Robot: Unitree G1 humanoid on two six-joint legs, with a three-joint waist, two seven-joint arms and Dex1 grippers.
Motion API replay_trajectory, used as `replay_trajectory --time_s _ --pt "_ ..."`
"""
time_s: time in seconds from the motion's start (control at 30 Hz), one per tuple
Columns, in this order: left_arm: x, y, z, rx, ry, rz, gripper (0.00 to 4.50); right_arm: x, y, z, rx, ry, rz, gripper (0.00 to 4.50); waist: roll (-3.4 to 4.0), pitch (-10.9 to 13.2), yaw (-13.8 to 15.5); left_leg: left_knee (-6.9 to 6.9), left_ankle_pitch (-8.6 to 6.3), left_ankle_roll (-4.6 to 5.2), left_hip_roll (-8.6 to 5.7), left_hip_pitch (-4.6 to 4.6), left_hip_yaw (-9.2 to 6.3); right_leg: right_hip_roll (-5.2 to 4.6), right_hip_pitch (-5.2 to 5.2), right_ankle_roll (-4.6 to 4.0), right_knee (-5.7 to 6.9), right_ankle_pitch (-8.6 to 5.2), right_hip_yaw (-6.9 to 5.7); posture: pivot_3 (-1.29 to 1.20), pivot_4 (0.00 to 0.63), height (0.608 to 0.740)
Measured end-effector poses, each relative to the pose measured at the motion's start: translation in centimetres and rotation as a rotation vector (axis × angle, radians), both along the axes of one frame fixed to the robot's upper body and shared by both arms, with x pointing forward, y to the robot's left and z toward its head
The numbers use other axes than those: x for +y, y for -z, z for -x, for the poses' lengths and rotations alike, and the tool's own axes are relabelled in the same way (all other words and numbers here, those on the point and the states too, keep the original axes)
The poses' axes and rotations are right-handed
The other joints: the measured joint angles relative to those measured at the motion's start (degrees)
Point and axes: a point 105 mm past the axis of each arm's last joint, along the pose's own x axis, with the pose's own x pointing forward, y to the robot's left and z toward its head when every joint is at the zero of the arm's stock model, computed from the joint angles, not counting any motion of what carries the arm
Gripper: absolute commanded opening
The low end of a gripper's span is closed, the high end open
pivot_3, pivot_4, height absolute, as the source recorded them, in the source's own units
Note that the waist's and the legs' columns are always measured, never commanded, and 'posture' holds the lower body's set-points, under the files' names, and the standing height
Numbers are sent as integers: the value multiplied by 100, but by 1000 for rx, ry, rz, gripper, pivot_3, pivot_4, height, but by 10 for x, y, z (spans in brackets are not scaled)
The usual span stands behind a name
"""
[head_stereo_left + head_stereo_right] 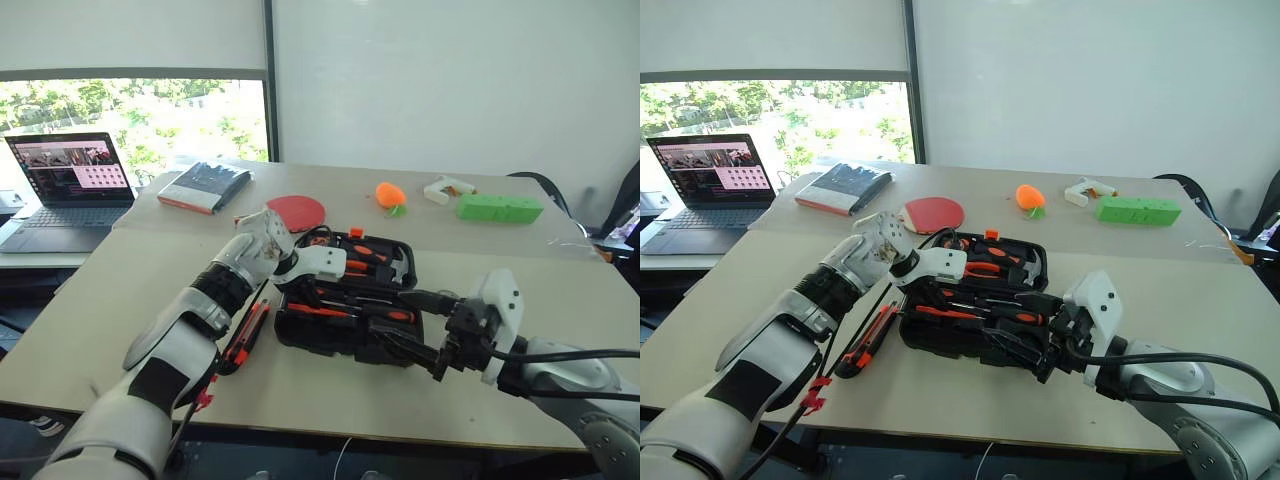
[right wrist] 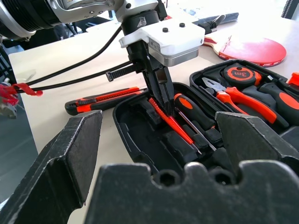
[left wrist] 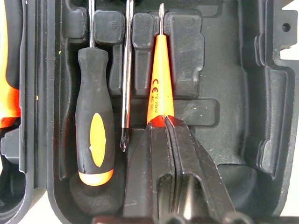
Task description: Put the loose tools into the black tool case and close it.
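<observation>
The case [image 1: 350, 310] was seen lying open on the table [image 1: 120, 290], tools already seated in both halves. The left gripper [image 3: 168, 122] was clenched on the end of the tester [image 3: 160, 79], which lay in a slot of the near half beside a bare shaft [image 3: 126, 79] and a screwdriver [image 3: 93, 121]. The knife [image 2: 105, 99] was left loose on the table, just beside the case. The right gripper [image 2: 159, 154] was held released, near the case's front edge

Matt black plastic tool case [image 3: 243, 93], glossy orange tester [image 3: 160, 79]
</observation>
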Motion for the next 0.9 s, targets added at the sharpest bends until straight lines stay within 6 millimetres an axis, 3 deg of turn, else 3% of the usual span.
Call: replay_trajectory --time_s 0.17,0.43,0.53,0.73,0.9 --pt "5 15 5 24 3 -20 58 0 0 -1 -1 1 -5 4500 9 -6 -17 0 -1 2 2 1 0 2 1 -1 1 -1 0 0 150 736" --pt "7 16 5 25 -1 -29 58 0 1 -2 5 4 -5 4500 8 -6 -89 -2 -2 3 7 4 -3 9 0 -4 1 -2 2 0 150 736" --pt "7 14 5 40 -19 -21 58 0 2 -2 6 3 -3 4500 7 -5 -89 -2 -2 3 7 0 -3 9 -4 -4 1 -2 2 0 150 736" --pt "14 -9 2 68 -59 15 58 0 2 -2 6 4 -1 4500 8 -3 -61 -2 -5 8 4 -10 -3 6 -10 0 -4 -4 2 0 150 736" --pt "18 -7 -4 55 -92 25 58 0 4 -3 13 2 2 4500 7 -2 -49 -2 -6 9 3 -13 -3 4 -9 2 -7 -5 1 0 150 736"
